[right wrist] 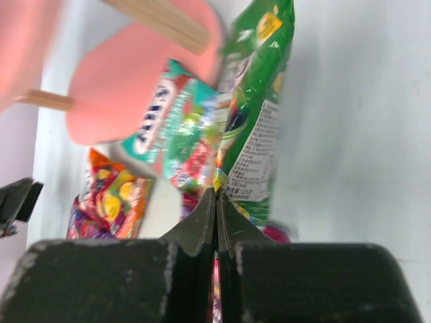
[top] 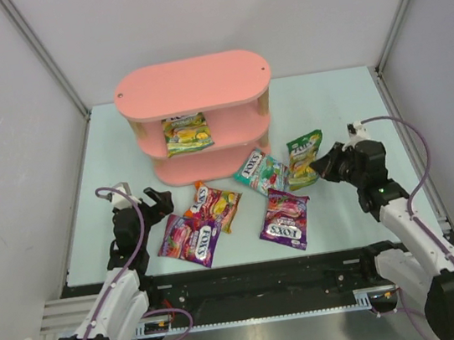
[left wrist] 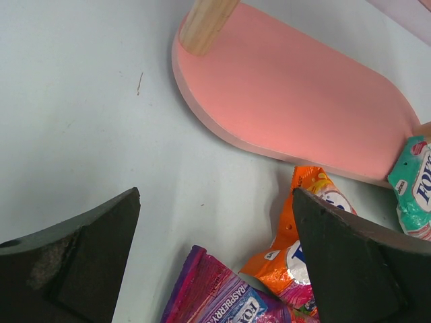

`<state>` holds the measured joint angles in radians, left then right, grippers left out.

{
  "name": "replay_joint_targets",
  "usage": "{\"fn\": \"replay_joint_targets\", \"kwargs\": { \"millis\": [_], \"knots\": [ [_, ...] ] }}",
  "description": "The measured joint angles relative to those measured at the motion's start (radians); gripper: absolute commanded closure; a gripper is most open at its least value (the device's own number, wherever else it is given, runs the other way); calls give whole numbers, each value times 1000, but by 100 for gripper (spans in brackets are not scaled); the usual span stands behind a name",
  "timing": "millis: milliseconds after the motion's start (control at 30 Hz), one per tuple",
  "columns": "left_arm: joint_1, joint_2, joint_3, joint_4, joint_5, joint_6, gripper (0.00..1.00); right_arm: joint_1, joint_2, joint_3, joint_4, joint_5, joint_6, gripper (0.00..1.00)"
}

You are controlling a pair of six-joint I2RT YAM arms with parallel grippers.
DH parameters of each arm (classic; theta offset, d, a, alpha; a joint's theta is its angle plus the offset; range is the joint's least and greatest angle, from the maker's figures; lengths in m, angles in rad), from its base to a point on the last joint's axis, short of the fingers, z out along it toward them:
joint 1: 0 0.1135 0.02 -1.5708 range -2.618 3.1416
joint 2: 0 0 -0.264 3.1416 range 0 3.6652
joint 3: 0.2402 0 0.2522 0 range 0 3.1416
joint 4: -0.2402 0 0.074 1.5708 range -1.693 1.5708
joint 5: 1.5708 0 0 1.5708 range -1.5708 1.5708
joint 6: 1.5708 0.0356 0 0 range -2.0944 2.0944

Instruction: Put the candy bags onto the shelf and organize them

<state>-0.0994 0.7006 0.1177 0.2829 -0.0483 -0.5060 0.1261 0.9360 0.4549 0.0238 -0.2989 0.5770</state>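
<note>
**Q:** What sits nearest the arms?

**A:** The left claw (top: 162,205) is low over the table (top: 85,181), its fingers spread wide with nothing between them. Just to its right lies a purple bag (top: 190,238). Just beyond that is an orange bag (top: 217,205), whose corner shows beside the claw's right finger in the left wrist view. A second purple bag (top: 285,218) lies near the middle, apart from both claws.

**Q:** And on the right?

**A:** The right claw (top: 321,165) has its fingers pressed together, and the green bag is pinched between them. The green bag (top: 304,159) is held off the table, straight ahead of the tips. Its long axis runs near to far, toward the shelf. The teal bag (top: 259,172) lies to its left.

**Q:** Which arm suits the green bag?

**A:** The right. The bag is at its tips, and the claw already holds it. The left claw is well apart from it.

**Q:** And farthest back?

**A:** The pink shelf (top: 194,86), with one yellow-green bag (top: 186,133) on its middle board. Four other bags are on the table, and the green one is held in the air.
</note>
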Motion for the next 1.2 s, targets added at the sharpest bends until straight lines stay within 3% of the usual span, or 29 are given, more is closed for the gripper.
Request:
{"fn": "replay_joint_targets", "kwargs": {
  "millis": [133, 600, 1200],
  "knots": [
    [0, 0, 0, 0, 0, 0, 0, 69, -72, 128, -120, 42, -69, 100],
    [1, 0, 0, 0, 0, 0, 0, 404, 16, 383, -325, -3, -242, 100],
    [2, 6, 0, 0, 0, 0, 1, 385, 166, 528, -46, -195, -138, 100]
  ]
}}
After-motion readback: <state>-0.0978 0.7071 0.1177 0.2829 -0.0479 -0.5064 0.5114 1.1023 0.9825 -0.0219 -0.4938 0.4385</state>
